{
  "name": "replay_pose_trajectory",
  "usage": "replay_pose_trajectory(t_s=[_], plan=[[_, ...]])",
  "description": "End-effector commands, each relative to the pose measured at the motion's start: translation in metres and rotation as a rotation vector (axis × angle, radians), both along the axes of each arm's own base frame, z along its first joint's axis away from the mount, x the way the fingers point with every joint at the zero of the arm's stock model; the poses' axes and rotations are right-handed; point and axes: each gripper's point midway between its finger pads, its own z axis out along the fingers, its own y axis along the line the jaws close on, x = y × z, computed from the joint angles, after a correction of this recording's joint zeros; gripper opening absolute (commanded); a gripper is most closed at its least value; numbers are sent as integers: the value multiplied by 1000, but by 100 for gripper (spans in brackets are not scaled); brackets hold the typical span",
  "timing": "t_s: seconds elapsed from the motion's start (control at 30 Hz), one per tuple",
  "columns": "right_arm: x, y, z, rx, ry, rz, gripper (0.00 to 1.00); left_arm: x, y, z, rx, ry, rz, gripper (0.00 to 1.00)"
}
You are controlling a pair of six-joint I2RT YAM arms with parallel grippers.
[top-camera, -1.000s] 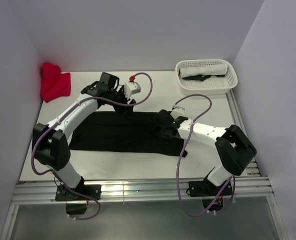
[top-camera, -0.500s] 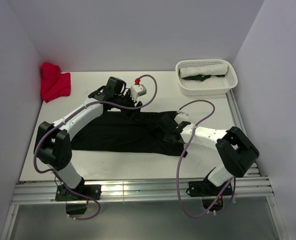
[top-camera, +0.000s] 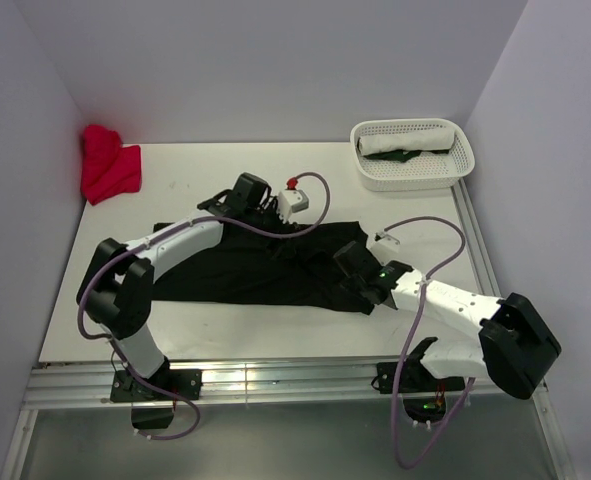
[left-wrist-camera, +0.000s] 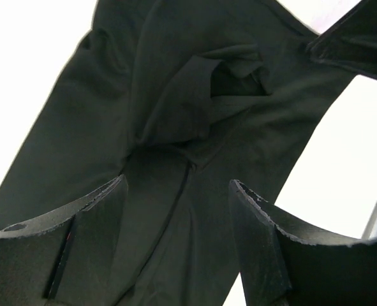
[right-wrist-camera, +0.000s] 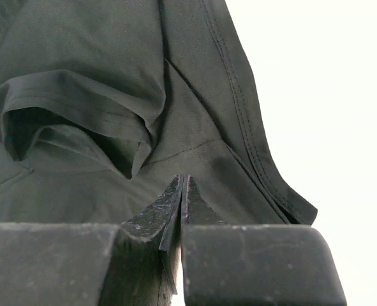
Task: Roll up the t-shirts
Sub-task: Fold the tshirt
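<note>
Now left hand point(left-wrist-camera: 177, 185) hangs wide over the black t-shirt point(left-wrist-camera: 175, 83), right hand point(right-wrist-camera: 182, 182) pinched tight, seemingly on nothing, so the hem toward the right edge of the surface point(top-camera: 275, 330) could bunch.

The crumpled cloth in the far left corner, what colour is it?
The cloth is red, seen best in the top external view.

The left arm point(top-camera: 175, 235) and right arm point(top-camera: 455, 305) are white tubes with chunky black joints, each trailing a looping purple cable point(top-camera: 427, 220), with a red knob point(top-camera: 294, 183) by the left wrist and matte black fingers point(left-wrist-camera: 255, 242) scuffed at the edges.
</note>
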Motion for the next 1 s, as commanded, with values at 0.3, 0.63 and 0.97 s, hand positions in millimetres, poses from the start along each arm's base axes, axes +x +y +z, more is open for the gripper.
replay_pose_trajectory(t_s=[0.3, 0.63, 0.97], plan=[[7, -9, 38, 125, -157, -109, 2, -2, -39, -34, 88, -189, 64, 72], [0, -22, 73, 170, -239, -128, 3, 2, -58, -49, 138, -240, 136, 64], [-3, -27, 75, 180, -254, -132, 4, -7, -58, -53, 166, -272, 125, 43]])
